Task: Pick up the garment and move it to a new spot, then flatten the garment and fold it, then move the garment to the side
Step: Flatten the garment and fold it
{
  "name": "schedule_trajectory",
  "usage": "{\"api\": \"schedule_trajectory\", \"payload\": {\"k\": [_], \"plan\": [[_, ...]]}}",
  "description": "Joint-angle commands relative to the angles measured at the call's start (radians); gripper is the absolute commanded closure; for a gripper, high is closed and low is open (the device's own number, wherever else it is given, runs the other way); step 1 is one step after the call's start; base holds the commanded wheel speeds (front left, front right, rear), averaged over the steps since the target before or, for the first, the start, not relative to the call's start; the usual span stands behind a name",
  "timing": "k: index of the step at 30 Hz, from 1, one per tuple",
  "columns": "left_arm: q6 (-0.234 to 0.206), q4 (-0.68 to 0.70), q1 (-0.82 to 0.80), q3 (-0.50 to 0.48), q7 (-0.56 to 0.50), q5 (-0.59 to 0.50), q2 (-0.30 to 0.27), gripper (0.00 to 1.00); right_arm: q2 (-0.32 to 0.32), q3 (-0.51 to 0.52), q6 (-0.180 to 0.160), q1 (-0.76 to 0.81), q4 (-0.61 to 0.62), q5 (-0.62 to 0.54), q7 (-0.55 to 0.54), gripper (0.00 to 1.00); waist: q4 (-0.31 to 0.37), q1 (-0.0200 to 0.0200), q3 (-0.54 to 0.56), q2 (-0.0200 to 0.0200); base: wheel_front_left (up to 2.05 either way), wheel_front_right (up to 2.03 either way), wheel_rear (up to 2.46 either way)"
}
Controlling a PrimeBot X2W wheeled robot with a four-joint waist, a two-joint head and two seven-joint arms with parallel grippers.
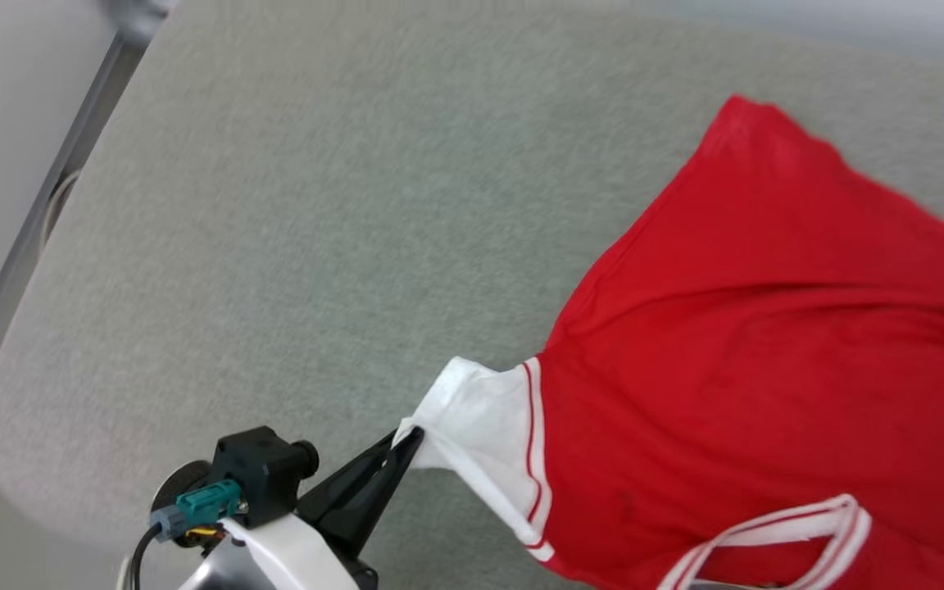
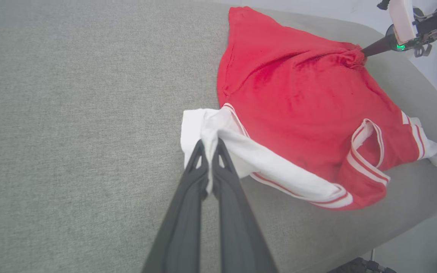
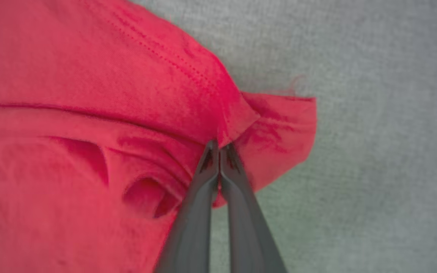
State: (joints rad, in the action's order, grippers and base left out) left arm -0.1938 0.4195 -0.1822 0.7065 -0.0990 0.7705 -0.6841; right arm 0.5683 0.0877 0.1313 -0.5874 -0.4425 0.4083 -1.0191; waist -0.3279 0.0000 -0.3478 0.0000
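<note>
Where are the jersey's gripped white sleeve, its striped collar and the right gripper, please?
gripped white sleeve [image 2: 264, 163], left wrist view, mid-sleeve fabric.
striped collar [image 2: 362, 167], left wrist view, near striped band.
right gripper [image 3: 219, 146], right wrist view, between closed fingertips.

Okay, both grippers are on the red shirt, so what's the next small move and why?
Probably raise both arms together a little to lift the garment off the grey surface. The left gripper has its jaws shut on the white sleeve, the right gripper on a red edge, and the cloth lies slack between them.
</note>
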Motion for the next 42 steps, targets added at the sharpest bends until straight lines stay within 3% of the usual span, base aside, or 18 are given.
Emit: {"api": "schedule_trajectory", "payload": {"k": [1,10,18,20,24,31,32,33,34,42], "plan": [[-0.009,-0.010,0.014,-0.003,0.008,-0.012,-0.014,1.00,-0.018,0.007,-0.001,0.061,0.003,0.024,0.004,1.00,0.074,0.0000,0.079,0.0000,0.00,0.00,0.00],[-0.057,-0.054,0.080,-0.034,0.071,0.033,0.024,1.00,-0.059,0.077,-0.001,0.346,0.163,0.119,0.052,1.00,0.190,0.0000,0.210,0.0000,0.00,0.00,0.00],[-0.065,-0.098,0.104,-0.055,0.114,0.061,0.053,1.00,-0.121,0.152,-0.001,0.556,0.347,0.153,0.037,1.00,0.242,0.0000,0.241,0.0000,0.00,0.00,0.00],[-0.062,-0.120,0.112,-0.066,0.133,0.077,0.063,1.00,-0.166,0.177,-0.001,0.628,0.401,0.149,0.037,1.00,0.255,0.0000,0.249,0.0000,0.00,0.00,0.00],[-0.060,-0.152,0.113,-0.093,0.164,0.100,0.079,1.00,-0.230,0.186,-0.001,0.707,0.425,0.134,0.054,1.00,0.265,0.0000,0.255,0.0000,0.00,0.00,0.00],[-0.051,-0.180,0.115,-0.100,0.182,0.111,0.085,1.00,-0.256,0.141,-0.001,0.744,0.390,0.127,0.135,1.00,0.273,0.0000,0.261,0.0000,0.00,0.00,0.00],[-0.048,-0.181,0.114,-0.099,0.182,0.111,0.086,1.00,-0.250,0.136,-0.001,0.736,0.388,0.129,0.148,0.80,0.273,0.0000,0.261,0.0000,0.00,0.00,0.00],[-0.047,-0.182,0.111,-0.097,0.181,0.110,0.086,1.00,-0.240,0.127,-0.001,0.728,0.388,0.134,0.159,0.21,0.273,0.0000,0.262,0.0000,0.00,0.00,0.00],[-0.046,-0.183,0.109,-0.096,0.180,0.109,0.085,1.00,-0.231,0.119,-0.001,0.719,0.389,0.138,0.169,0.00,0.273,0.0000,0.261,0.0000,0.00,0.00,0.00],[-0.046,-0.162,0.094,-0.085,0.171,0.094,0.077,1.00,-0.121,0.067,-0.001,0.635,0.466,0.208,0.166,0.00,0.250,0.0000,0.257,0.0000,0.00,0.00,0.00]]}}
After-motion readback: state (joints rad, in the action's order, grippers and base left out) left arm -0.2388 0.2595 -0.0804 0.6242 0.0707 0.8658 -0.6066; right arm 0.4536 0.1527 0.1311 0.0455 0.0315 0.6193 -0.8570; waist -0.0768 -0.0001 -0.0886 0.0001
